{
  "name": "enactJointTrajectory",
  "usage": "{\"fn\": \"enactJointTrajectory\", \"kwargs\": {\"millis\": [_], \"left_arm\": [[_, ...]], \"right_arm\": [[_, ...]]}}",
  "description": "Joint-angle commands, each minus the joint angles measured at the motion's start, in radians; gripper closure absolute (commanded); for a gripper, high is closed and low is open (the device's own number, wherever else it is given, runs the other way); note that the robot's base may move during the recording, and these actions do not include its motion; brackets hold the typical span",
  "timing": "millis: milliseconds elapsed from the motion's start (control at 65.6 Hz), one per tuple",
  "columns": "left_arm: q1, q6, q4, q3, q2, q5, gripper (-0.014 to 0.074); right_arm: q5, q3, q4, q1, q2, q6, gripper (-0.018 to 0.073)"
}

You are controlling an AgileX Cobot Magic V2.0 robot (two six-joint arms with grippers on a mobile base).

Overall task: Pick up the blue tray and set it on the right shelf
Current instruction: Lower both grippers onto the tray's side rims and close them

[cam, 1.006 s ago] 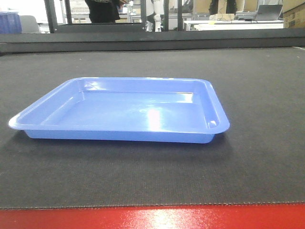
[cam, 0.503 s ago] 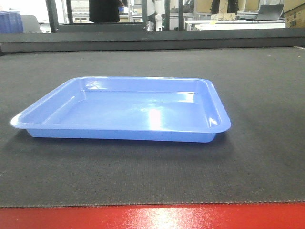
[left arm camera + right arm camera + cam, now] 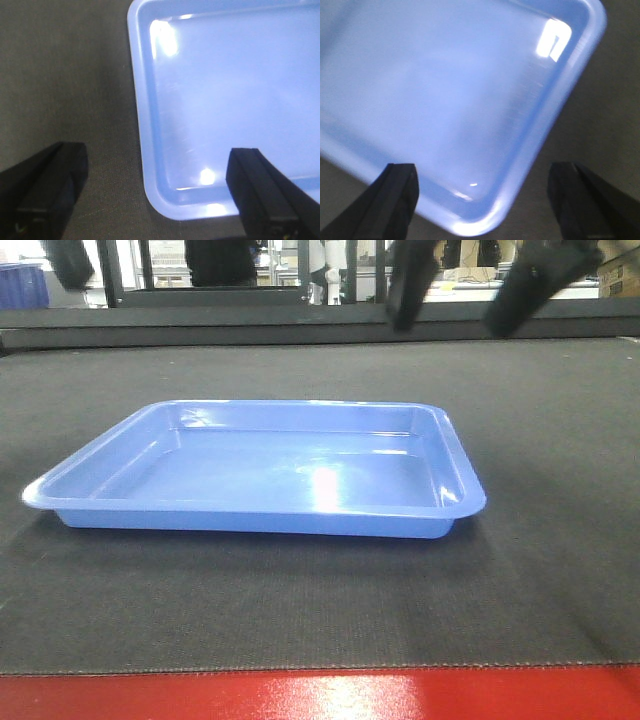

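Bright, even overhead light. Blue tray [image 3: 270, 465] has a white glare patch on its floor and casts a thin shadow on the mat [image 3: 300, 610] toward the table's near edge. Right gripper [image 3: 448, 320] is a dark smear over the far edge. Both wrist views are soft, with the tray washed pale and hot spots at its corners.

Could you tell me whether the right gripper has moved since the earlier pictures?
Yes. The right gripper, open, has dropped into the front view's top edge, above the far right corner of the shallow light-blue plastic tray; earlier it was unseen.
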Motion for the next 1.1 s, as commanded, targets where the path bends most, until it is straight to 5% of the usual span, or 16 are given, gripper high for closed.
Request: {"fn": "enactJointTrajectory", "kwargs": {"millis": [0,213,427,579,1082], "left_arm": [[0.019,-0.031,-0.003,-0.084,0.052,-0.004,0.0123],[0.03,-0.031,-0.003,-0.15,0.208,-0.005,0.0123],[0.071,-0.031,-0.1,-0.192,0.32,-0.011,0.0123],[0.073,-0.031,-0.093,-0.205,0.365,-0.009,0.0124],[0.073,-0.031,-0.115,-0.207,0.429,0.022,0.0124]], "right_arm": [[0.048,-0.094,-0.151,0.0,0.028,0.176,-0.0064],[0.051,-0.142,-0.236,-0.002,0.133,0.3,-0.0064],[0.041,-0.142,-0.206,-0.002,0.209,0.305,-0.0064],[0.022,-0.143,-0.138,-0.002,0.245,0.306,-0.0064],[0.016,-0.143,-0.136,0.0,0.302,0.306,-0.0064]]}}
